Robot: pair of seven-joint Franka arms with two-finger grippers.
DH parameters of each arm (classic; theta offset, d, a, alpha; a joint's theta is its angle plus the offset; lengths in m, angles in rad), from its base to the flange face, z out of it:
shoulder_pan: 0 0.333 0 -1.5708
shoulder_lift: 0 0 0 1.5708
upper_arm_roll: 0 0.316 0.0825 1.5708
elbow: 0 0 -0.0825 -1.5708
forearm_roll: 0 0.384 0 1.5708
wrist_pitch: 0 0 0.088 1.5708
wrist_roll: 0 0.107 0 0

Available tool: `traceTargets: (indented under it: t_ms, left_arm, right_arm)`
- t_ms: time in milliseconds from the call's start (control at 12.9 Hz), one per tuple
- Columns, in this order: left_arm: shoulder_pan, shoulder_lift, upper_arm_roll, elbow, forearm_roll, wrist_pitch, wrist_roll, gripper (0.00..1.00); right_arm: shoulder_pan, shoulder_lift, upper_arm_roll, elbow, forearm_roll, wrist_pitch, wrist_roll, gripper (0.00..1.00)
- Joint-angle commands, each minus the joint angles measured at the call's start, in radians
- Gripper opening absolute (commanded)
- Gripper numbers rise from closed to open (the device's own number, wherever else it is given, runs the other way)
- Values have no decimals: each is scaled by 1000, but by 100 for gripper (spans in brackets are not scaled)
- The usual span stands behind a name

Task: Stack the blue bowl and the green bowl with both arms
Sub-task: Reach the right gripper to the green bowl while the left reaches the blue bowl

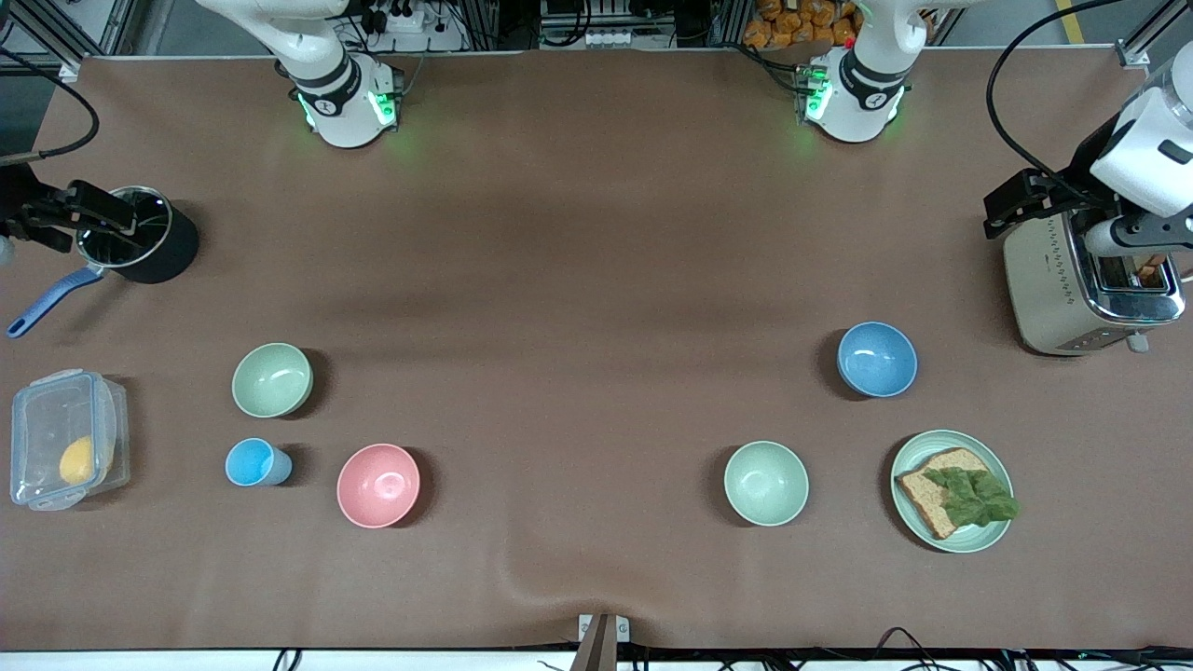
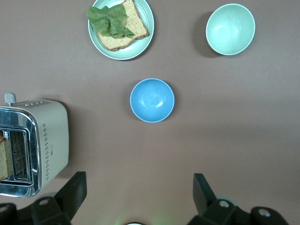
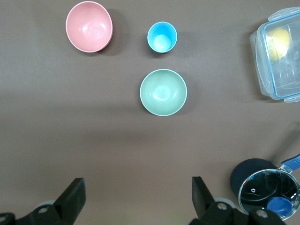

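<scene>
Left gripper [image 2: 136, 197] hangs above the toaster [image 1: 1086, 280], fingers spread wide and empty; the blue bowl [image 2: 152, 100] sits on the brown counter [image 1: 578, 280] below and ahead of it. Right gripper [image 3: 136, 197], likewise apart and empty, is over the pot [image 1: 140, 233], with the green bowl [image 3: 163, 92] ahead. Nothing is grasped yet, so the reach is the step in hand: each gripper must descend onto its bowl's rim. Counter cloth ripples near its front edge.
</scene>
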Motion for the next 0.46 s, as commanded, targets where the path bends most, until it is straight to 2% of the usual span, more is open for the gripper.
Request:
traceTargets:
  t_ms: [0, 232, 387]
  left_arm:
    - [5, 2, -1, 9, 4, -1, 25, 100]
    - [52, 49, 10, 6, 11, 3, 23, 100]
    - [86, 138, 10, -7, 21, 38, 25, 100]
  right_arm:
    - [-21, -17, 21, -19, -18, 7, 18, 100]
    - [-34, -16, 20, -16, -21, 10, 15, 100]
    - [-57, -11, 18, -28, -21, 10, 6, 100]
